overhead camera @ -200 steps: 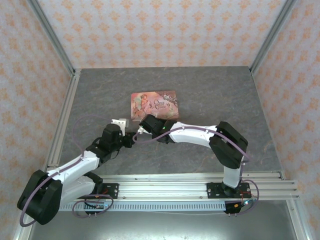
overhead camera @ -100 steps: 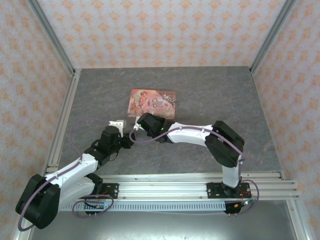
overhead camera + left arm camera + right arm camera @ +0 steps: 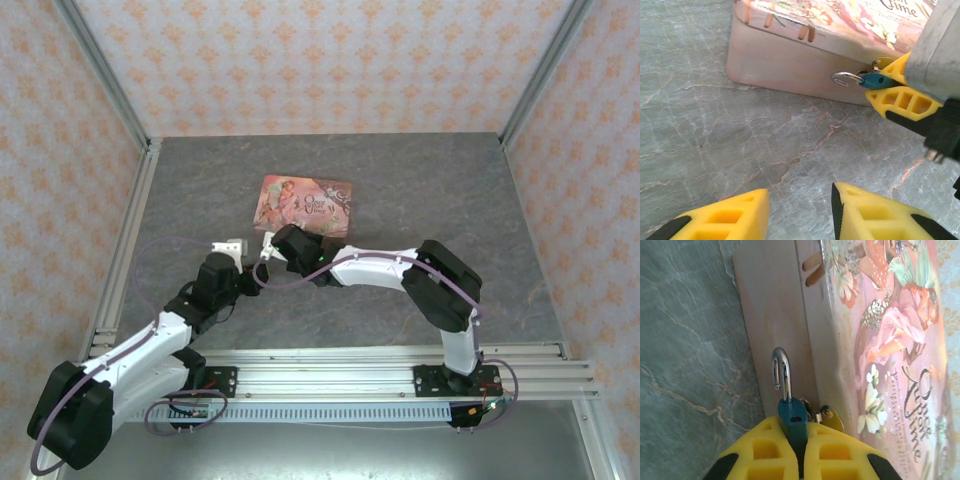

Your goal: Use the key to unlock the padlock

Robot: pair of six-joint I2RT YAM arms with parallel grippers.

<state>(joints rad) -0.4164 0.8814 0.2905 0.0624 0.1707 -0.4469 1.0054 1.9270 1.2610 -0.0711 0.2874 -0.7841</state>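
**While the padlock is being pinched, the left jaws are being held empty**

As the grey marbled table (image 3: 420,190) is being worked from its near edge, both arms are being reached inward toward the pink tin (image 3: 305,203), which is lying flat near the middle. The tin is being approached along its near side wall, since that is where the brass hasp (image 3: 829,415) is sitting. The right gripper (image 3: 796,429) is being held closed on the padlock (image 3: 791,415). The teal body is being clamped between the yellow fingers just beside the hasp, with the shackle (image 3: 782,360) pointing away along the wall. Likely the body is being steadied so the keyhole can be presented. The left gripper (image 3: 799,195) is being held low over bare table, near the tin, jaws apart with nothing between them, probably for whatever is needed next. One leg of the shackle is being seen ending short of the body, so the lock is being judged as possibly sprung already. Where the key is lying cannot be told.
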